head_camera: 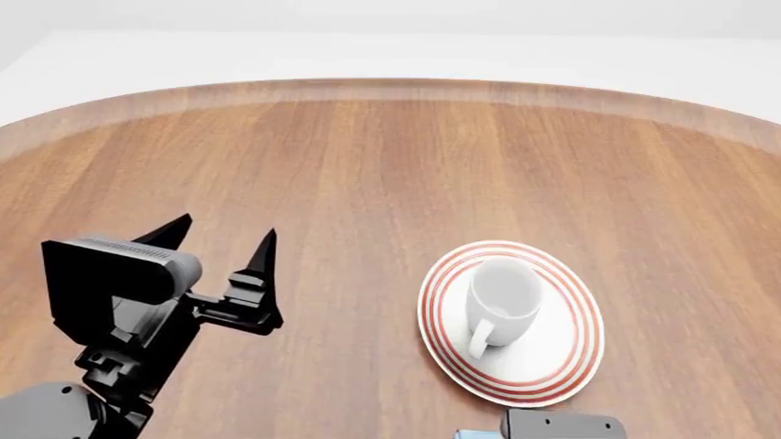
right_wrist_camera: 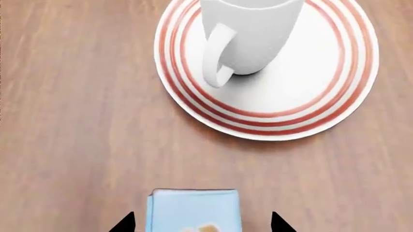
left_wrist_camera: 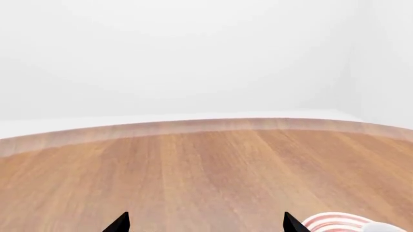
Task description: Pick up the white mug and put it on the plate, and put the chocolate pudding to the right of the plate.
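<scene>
The white mug [head_camera: 503, 294] stands upright on the red-ringed plate [head_camera: 583, 340], its handle toward me. From the right wrist view the mug [right_wrist_camera: 258, 34] and plate [right_wrist_camera: 310, 92] lie ahead. The chocolate pudding [right_wrist_camera: 193, 208], a light blue carton with orange lettering, lies on the wood short of the plate. My right gripper [right_wrist_camera: 201, 223] is open and straddles the carton, with a gap on each side. My left gripper [head_camera: 226, 245] is open over bare wood to the left of the plate, with nothing between its fingers [left_wrist_camera: 119, 223].
A round wooden table [head_camera: 366, 155] carries everything; its curved far edge [left_wrist_camera: 206, 124] meets a white floor and walls. The plate's rim [left_wrist_camera: 335, 223] shows beside the left gripper's right fingertip. The right arm's grey wrist block [head_camera: 561, 425] sits at the head view's bottom edge.
</scene>
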Controlling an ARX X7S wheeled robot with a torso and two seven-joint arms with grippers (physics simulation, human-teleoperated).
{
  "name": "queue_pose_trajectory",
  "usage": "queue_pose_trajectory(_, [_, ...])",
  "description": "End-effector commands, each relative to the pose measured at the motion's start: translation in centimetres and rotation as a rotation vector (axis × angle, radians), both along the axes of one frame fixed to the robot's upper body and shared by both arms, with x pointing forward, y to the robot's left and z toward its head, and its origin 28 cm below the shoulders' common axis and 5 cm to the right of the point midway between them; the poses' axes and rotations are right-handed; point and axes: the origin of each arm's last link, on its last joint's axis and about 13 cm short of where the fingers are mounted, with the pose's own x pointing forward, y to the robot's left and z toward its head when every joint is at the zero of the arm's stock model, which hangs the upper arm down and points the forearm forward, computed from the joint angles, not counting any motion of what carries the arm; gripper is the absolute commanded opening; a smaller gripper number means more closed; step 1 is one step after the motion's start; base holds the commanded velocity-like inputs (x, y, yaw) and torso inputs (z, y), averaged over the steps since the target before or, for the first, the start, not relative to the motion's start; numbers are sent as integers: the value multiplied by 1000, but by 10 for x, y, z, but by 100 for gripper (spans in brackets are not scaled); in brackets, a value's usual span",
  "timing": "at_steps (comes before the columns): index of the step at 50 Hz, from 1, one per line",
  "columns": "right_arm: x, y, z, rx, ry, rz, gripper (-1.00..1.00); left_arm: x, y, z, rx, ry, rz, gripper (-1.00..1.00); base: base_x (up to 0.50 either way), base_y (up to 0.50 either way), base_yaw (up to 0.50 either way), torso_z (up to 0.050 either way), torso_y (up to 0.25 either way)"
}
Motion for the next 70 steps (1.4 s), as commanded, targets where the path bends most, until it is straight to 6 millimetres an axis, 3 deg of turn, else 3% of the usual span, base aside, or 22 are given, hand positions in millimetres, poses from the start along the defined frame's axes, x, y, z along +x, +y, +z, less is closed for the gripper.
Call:
queue_pose_trajectory(1, [2,4,-4,13,-15,27,100,2,-3,2,-14,-17,-31,100,0,0,0,0,0])
queue_pose_trajectory(36, [4,3,-21,12,43,26,100,4,-3,-2,-17,-2,-28,100,0,0,0,0,0])
queue_pose_trajectory(37, [2,4,-22,-14,32,51,-100,4,-3,-3,-20,-1,-28,100,0,0,0,0,0])
queue_pose_trajectory(54, [1,6,-19,-45,-32,112,-100,4,-2,-3,-20,-1,-23,100,0,0,0,0,0])
queue_pose_trajectory(60, [5,0,-9,-68,-142,117,-100,3,-2,-3,-19,-2,-24,100,0,0,0,0,0])
queue_pose_trajectory(70, [-1,-22,33,-52,-245,108,-100,2,0,-3,-19,-3,-17,100,0,0,0,0,0])
